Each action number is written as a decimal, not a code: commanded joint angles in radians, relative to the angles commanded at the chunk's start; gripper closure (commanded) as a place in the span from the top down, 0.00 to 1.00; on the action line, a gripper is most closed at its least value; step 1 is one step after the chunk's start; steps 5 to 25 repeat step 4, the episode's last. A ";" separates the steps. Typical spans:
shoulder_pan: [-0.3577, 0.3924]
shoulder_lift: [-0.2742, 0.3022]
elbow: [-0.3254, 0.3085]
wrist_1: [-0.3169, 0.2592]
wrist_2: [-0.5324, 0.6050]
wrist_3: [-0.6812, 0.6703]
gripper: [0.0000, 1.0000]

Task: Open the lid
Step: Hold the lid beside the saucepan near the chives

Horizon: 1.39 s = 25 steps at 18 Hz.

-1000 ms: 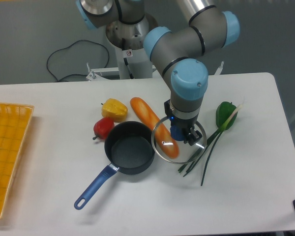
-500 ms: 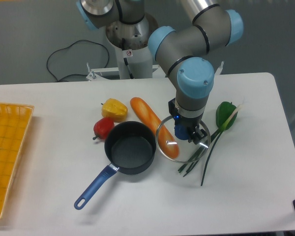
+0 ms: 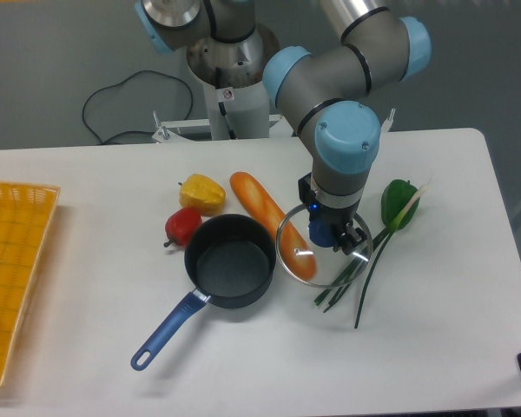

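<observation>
Lid point(image 3: 306, 261) already off the saucepan point(image 3: 230, 261), held by its blue knob in the hand point(image 3: 326, 237), which looks clenched on that knob. Carried high at 3 o'clock of the saucepan, glass disc overlapping, in the camera's view, the lower end of the bread loaf point(image 3: 269, 221) and reaching toward the green onion stalks point(image 3: 358, 276); it is hanging well above the loaf, not resting on it.

To finish well: keep the grip firm on the knob, hold the disc level, and carry it on toward 4 o'clock, past loaf and stalks, to bare surface point(image 3: 434, 330) before lowering. Set down flat, rim fully supported, then release only once settled; a rim left on the loaf would likely tip or slide.

White surface, also carrying a red pepper point(image 3: 182, 226) and yellow pepper point(image 3: 201, 193) at 10 o'clock of the saucepan, a green pepper point(image 3: 398, 203) at 2 o'clock, and a yellow basket point(image 3: 13, 269) at the 9 o'clock edge. Grey wall behind, black cable point(image 3: 113, 100) looping near the arm's base.
</observation>
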 joint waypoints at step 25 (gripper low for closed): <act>0.000 0.003 -0.002 0.002 -0.002 -0.002 0.66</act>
